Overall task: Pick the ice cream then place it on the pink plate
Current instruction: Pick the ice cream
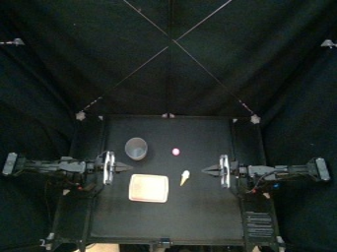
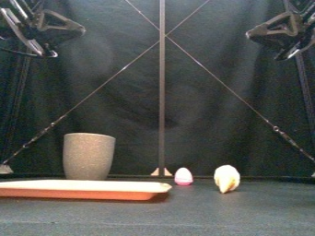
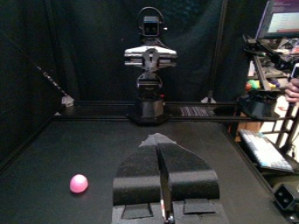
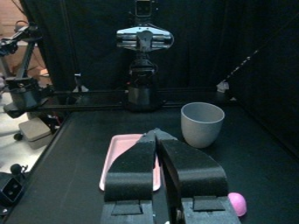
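Pink plate (image 2: 80, 189) lies nearest; ice cream (image 2: 227, 178) sits just right of it, clear of left gripper (image 3: 156, 140) and right gripper (image 4: 158, 134), both closed on nothing

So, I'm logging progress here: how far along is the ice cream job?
Nothing is done yet: the ice cream lies on the table beside the pink plate, not on it. Nothing is in hand: the left gripper and right gripper are both shut and empty at the table's sides. Left: the whole pick and the placing on the plate.
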Motion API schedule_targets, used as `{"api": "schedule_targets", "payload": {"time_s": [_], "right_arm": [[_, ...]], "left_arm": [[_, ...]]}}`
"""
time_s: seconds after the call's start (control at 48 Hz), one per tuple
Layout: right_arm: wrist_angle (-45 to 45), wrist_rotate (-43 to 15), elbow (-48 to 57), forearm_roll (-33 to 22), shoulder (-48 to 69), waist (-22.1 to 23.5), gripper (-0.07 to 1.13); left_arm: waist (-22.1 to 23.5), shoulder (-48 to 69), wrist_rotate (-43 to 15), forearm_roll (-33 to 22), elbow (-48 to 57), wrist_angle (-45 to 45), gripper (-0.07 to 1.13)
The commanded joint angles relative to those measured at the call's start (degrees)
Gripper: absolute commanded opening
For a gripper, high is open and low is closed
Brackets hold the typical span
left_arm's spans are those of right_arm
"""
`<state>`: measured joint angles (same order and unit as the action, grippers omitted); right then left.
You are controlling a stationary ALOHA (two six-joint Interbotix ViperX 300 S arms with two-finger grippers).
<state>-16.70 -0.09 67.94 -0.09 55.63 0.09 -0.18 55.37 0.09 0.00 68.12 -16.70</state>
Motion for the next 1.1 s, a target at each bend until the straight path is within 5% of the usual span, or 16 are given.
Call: {"api": "schedule_targets", "payload": {"time_s": [0.021,0.417,0.542,0.875,1.104], "right_arm": [[-0.18,-0.26,-0.09,0.18,-2.37,0.53,-0.01],[9.58,-0.70,-6.59,-4.31,-21.01,1.23,0.11],[13.01,-0.62,-9.58,-4.83,-27.86,1.58,0.31],[16.52,-0.62,-13.10,-6.42,-37.09,5.27,1.04],[21.18,-0.62,-13.71,-7.91,-41.92,7.21,1.04]], "left_arm": [[-0.53,-0.26,-0.18,0.00,-0.26,-0.62,-0.05],[-0.62,-0.09,-0.18,0.26,0.26,-0.44,-0.04],[-0.62,0.00,-0.18,0.35,0.26,-0.35,-0.04],[-0.88,0.09,-0.18,0.35,0.62,-0.35,-0.04],[-1.23,0.09,-0.26,0.35,0.79,-0.35,-0.04]]}}
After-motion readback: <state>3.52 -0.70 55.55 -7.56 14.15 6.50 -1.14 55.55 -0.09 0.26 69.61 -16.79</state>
